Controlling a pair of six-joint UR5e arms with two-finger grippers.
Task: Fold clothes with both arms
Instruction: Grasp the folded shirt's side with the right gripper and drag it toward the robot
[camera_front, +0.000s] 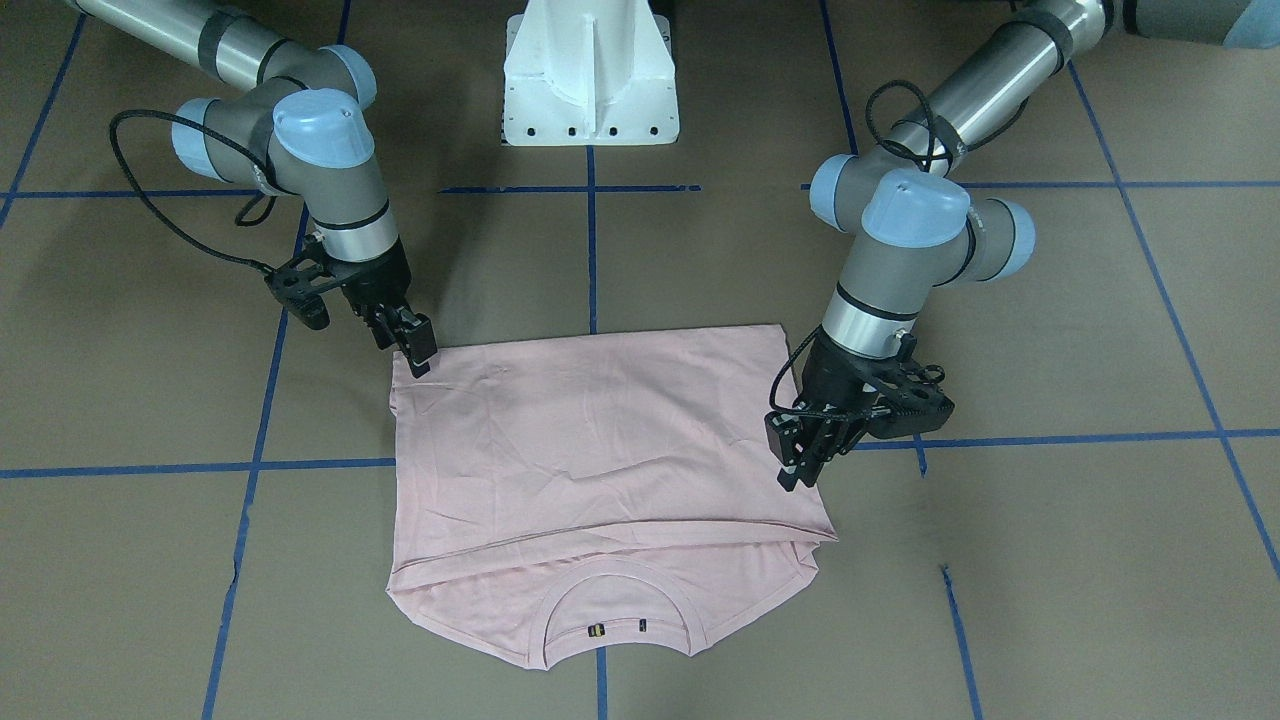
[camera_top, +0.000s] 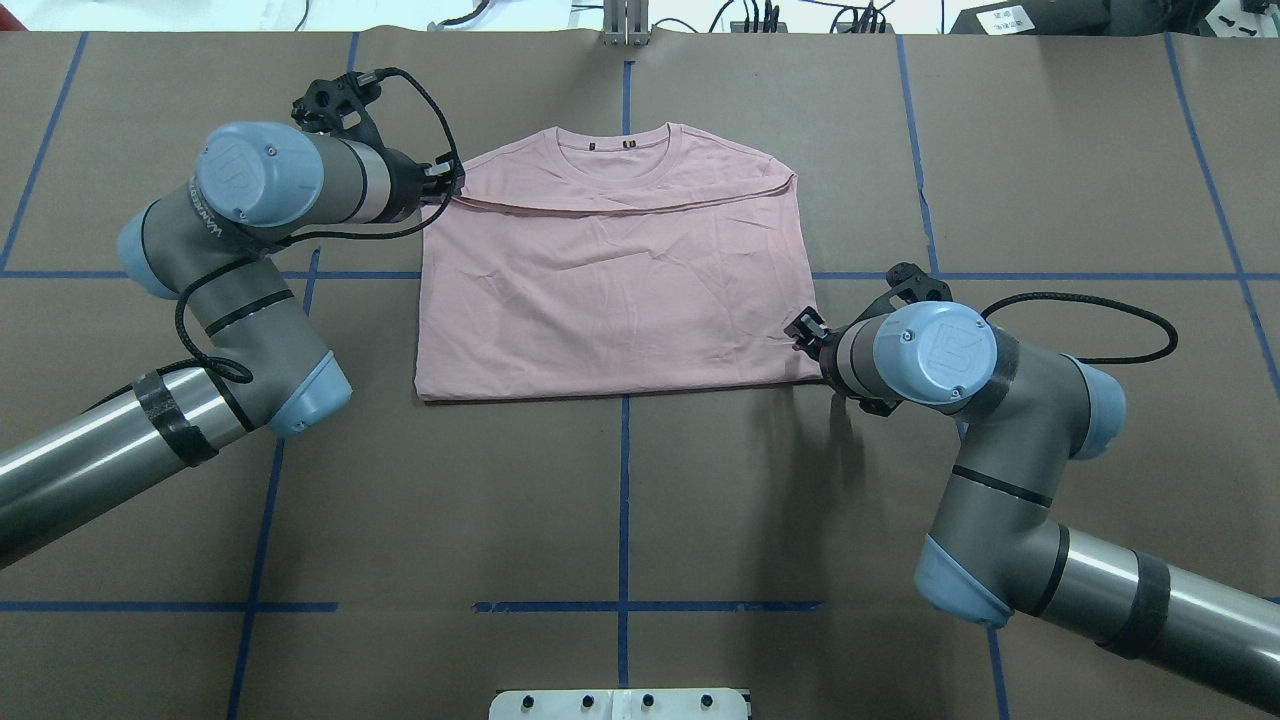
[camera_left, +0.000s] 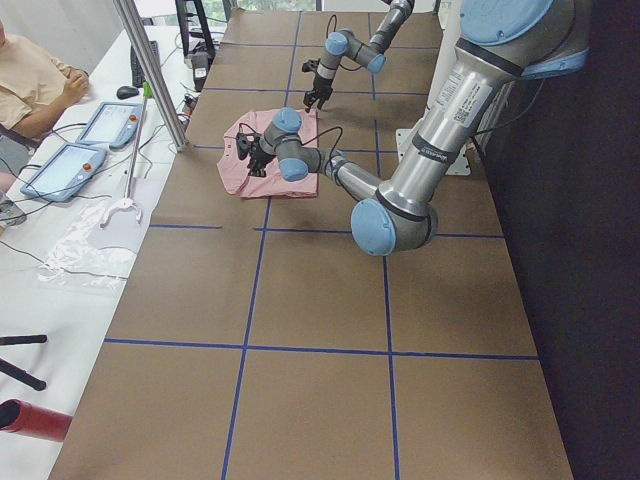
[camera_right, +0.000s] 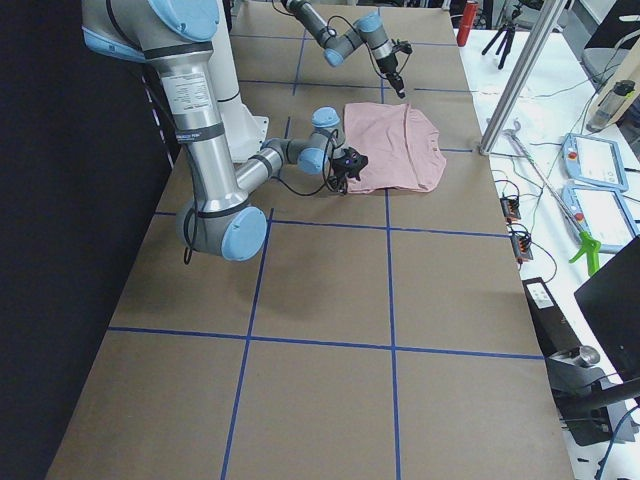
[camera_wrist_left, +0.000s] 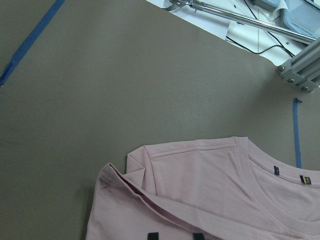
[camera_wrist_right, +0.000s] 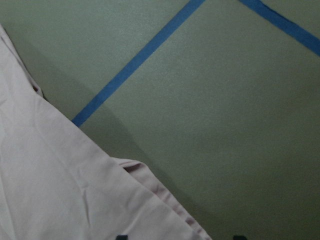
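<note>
Both released: left gripper at the pink T-shirt's collar-end corner, right gripper at its diagonally opposite fold corner.

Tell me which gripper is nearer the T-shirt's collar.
Left. The left gripper is at the T-shirt side edge close to the collar; the right gripper is at the diagonally opposite fold corner.

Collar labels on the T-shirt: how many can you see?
2. Both sit side by side inside the neckline of the pink T-shirt: a yellowish label and a small dark label. Folded layers may hide others.
</note>
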